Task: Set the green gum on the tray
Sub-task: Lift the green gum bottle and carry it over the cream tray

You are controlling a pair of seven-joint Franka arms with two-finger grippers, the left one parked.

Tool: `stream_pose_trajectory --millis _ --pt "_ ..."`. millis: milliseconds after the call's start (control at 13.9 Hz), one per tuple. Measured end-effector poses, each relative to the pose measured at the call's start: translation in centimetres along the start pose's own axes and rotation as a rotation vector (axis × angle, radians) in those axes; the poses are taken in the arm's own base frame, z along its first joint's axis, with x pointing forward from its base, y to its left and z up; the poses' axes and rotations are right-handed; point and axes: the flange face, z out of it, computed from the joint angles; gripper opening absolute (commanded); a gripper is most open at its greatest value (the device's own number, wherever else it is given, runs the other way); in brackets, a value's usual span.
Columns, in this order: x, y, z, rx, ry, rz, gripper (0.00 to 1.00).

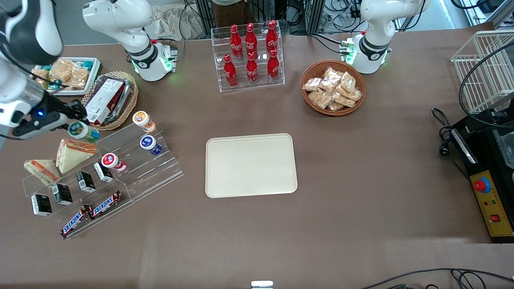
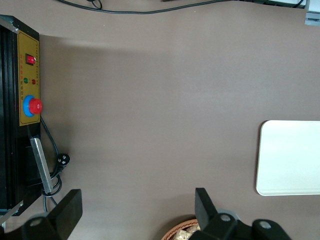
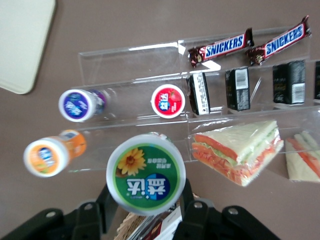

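Brown tabletop (image 1: 361, 200) fills the scene, with a clear stepped display stand (image 1: 132, 168) at the working arm's end. The gripper (image 1: 74, 120) hangs above that stand, its two black fingers (image 3: 192, 212) pinching the green gum (image 1: 82, 131) by its sides, lifted clear of the shelves. The green gum is a small round canister with a white-rimmed green lid showing a yellow flower and a blue band of white characters; its side is teal-green.

Three more canisters sit on the stand below and beside the gripper: one orange-lidded (image 1: 143, 120), one blue-lidded (image 1: 150, 144), one red-lidded (image 1: 113, 161). Nearer the front camera than the gripper are two wrapped sandwiches (image 1: 74, 153), four small black cartons (image 1: 84, 181) and two Snickers bars (image 1: 90, 212). One cream tray (image 1: 251, 165), flat with rounded corners and a low rim, lies well apart from the gripper, toward the table's middle. Six red cola bottles (image 1: 251, 52) stand in a clear rack.
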Motion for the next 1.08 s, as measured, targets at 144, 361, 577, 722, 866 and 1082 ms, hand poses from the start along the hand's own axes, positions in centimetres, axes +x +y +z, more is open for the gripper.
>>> stream_pose_trajectory --millis 144,361,577,722,866,1082 --pt "1.3 -3.3 -4.8 -0.004 -0.012 0.022 0.03" --pt "4.5 -11.7 -9.3 0.005 0.007 0.123 0.03" --pt "8.0 -21.1 -9.1 0.017 0.001 0.286 0.03" --pt "10.7 -26.9 -6.5 0.006 -0.010 0.384 0.03" --pt "13.7 -31.2 -2.6 0.015 0.005 0.444 0.03" --pt "16.5 -34.2 4.6 0.032 0.009 0.515 0.03"
